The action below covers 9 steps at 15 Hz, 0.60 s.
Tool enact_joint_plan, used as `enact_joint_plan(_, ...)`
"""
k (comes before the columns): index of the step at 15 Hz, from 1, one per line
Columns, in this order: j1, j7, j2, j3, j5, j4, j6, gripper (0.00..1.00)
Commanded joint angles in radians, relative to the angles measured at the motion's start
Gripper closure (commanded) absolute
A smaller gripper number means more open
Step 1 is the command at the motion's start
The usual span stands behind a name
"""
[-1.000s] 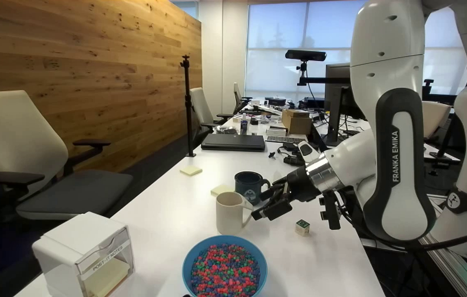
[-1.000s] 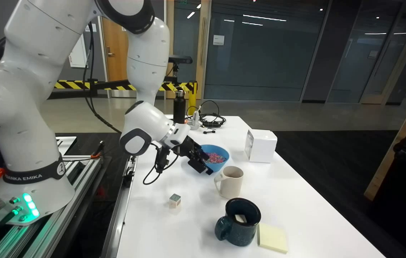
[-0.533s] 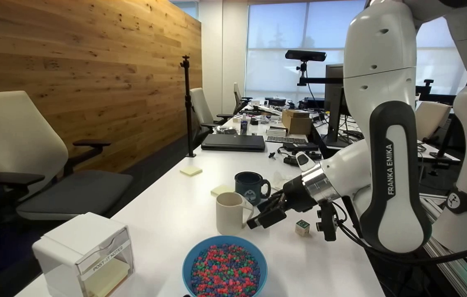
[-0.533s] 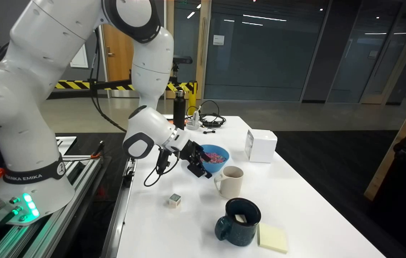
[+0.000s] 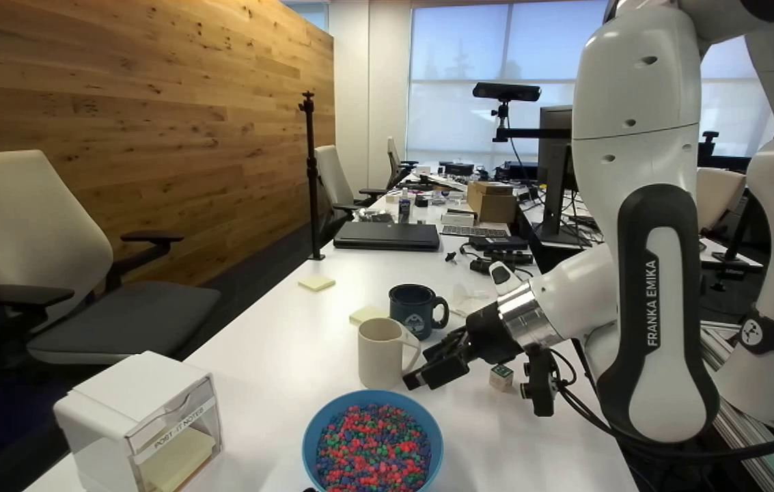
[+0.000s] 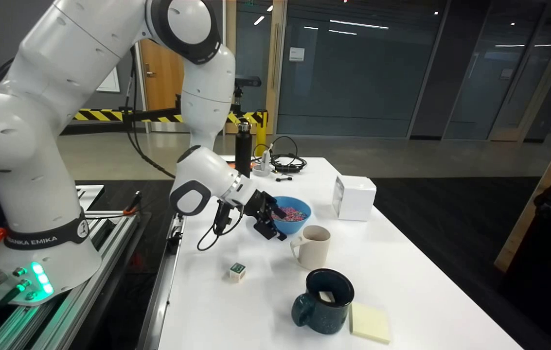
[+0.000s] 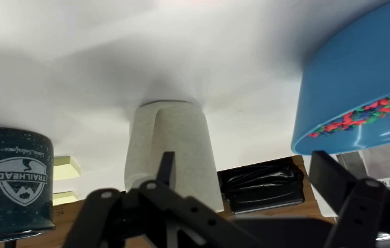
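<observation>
My gripper (image 7: 244,162) stands open with nothing between its fingers. In the wrist view one finger overlaps the cream mug (image 7: 181,148), and the opposite finger is in front of the rim side of the blue bowl (image 7: 346,82). Both exterior views put the gripper (image 6: 281,226) close to the handle side of the upright cream mug (image 6: 316,250); whether it touches is unclear. Colourful small pieces fill the bowl (image 5: 309,437). Beyond the cream mug sits a dark blue mug (image 5: 410,311) with something pale inside. A small green-topped cube (image 6: 237,272) lies on the table near the arm.
A white Post-it dispenser (image 5: 141,424) stands beside the bowl. Yellow note pads (image 6: 370,323) lie near the dark mug and along the table edge (image 5: 317,282). Farther off are a black laptop (image 5: 387,236), a black pole (image 5: 311,178) and a black bottle (image 6: 243,148).
The gripper has moved lower and slightly toward the bowl, its jaws staying wide apart. Mugs, bowl and cube have kept their places.
</observation>
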Motion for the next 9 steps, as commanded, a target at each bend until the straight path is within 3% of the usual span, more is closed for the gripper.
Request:
enact_joint_plan(1, -0.027, -0.018, -0.001, 0.028, 0.018, -0.002, 0.003, 0.00)
enact_joint_plan(9, -0.017, -0.026, -0.005, 0.030, 0.096, -0.018, 0.014, 0.00)
